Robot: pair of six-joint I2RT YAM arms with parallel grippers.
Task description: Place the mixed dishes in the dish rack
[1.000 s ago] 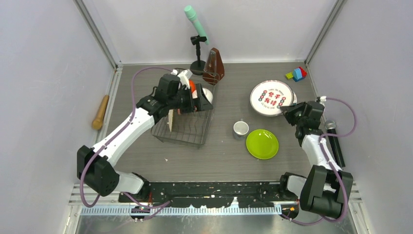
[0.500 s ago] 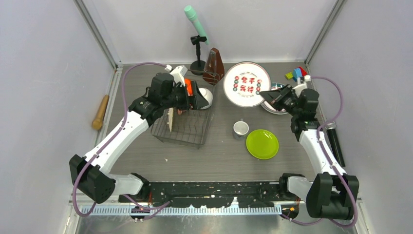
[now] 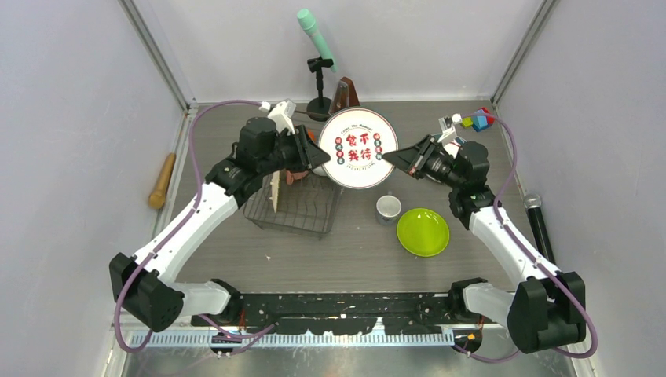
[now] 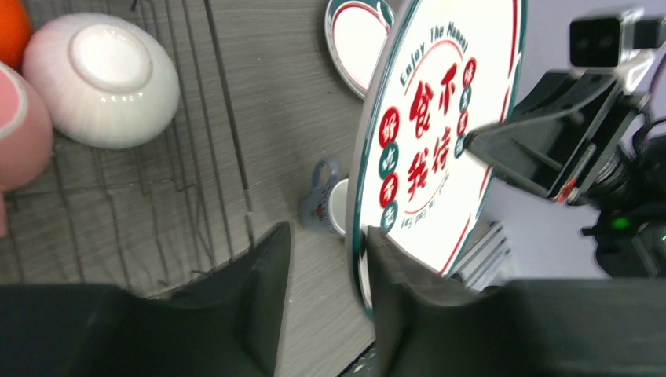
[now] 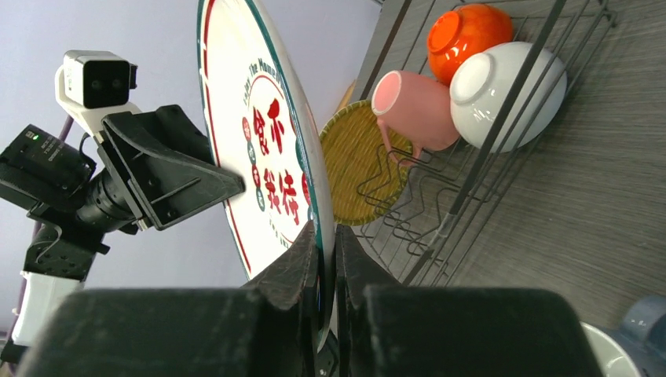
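A white plate (image 3: 359, 149) with red-green marks is held nearly flat in the air, just beyond the far right corner of the dish rack (image 3: 292, 214). The rim on the side away from the rack is pinched between the pressed-together fingers of the right gripper (image 5: 326, 236). The rim nearer the rack is straddled by the left gripper (image 4: 326, 239); its jaws are spread, with one finger on each face of the plate, and no firm contact can be made out. A handover toward the rack is judged to be the step in hand.

For this to be done well, the left jaws should be closed squarely over the rim, deep enough that the smooth glaze is not caught by the tips alone. The right pinch should be let go only once that hold is judged secure. The plate is best turned upright, since it must be lowered edge-first between the prongs.

Inside the rack, a tan woven plate (image 5: 357, 165) is stood in the slots on the left side, and a pink mug (image 5: 412, 106), an orange bowl (image 5: 463, 31) and a white bowl (image 5: 506, 94) are crowded at the far end. A free slot clear of them should therefore be chosen. A small white cup (image 3: 388, 207) and a lime-green plate (image 3: 422, 232) are yet to be loaded, right of the rack.
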